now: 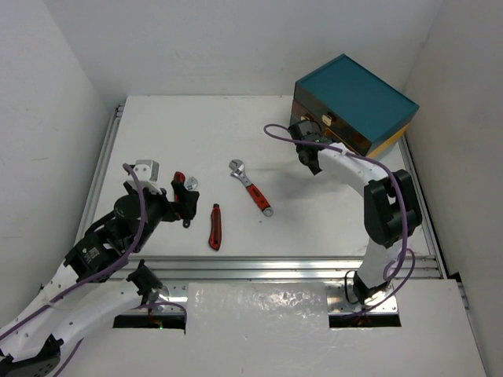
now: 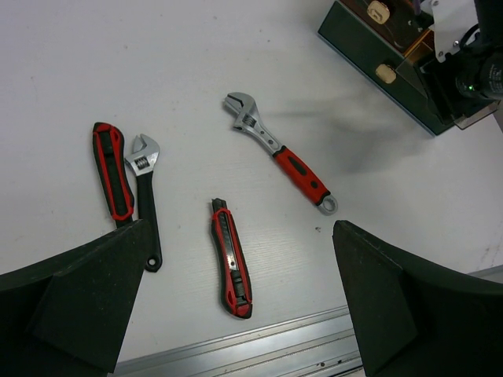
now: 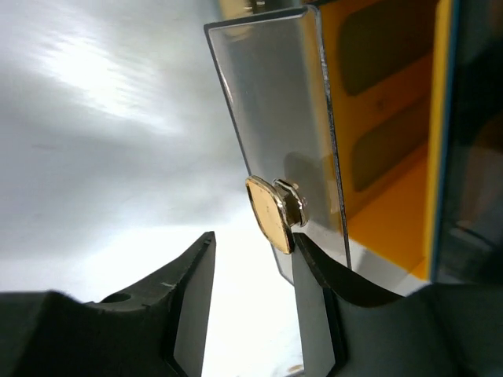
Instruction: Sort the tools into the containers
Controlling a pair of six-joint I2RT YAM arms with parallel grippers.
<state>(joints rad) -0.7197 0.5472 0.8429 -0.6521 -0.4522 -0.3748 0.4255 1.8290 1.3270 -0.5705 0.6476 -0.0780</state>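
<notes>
Item 1, my left jaws: spread wide and empty, held above the tools at the near left of the worktop (image 1: 173, 133). Item 2, my right jaws: partly open around the cream knob (image 3: 271, 212) of a translucent drawer (image 3: 267, 102) in the teal-topped chest (image 1: 357, 98). One finger touches the knob, and a gap shows at the other. Item 3, tools loose on the worktop: red-handled adjustable wrench (image 2: 279, 149); red-and-black utility knife (image 2: 231, 257); black adjustable wrench (image 2: 144, 196); and just beside it a red-and-black handled tool (image 2: 110, 170), type unclear. Status: I see no tool in any drawer, so I judge sorting not yet begun. All four tools remain to be lifted and filed.
</notes>
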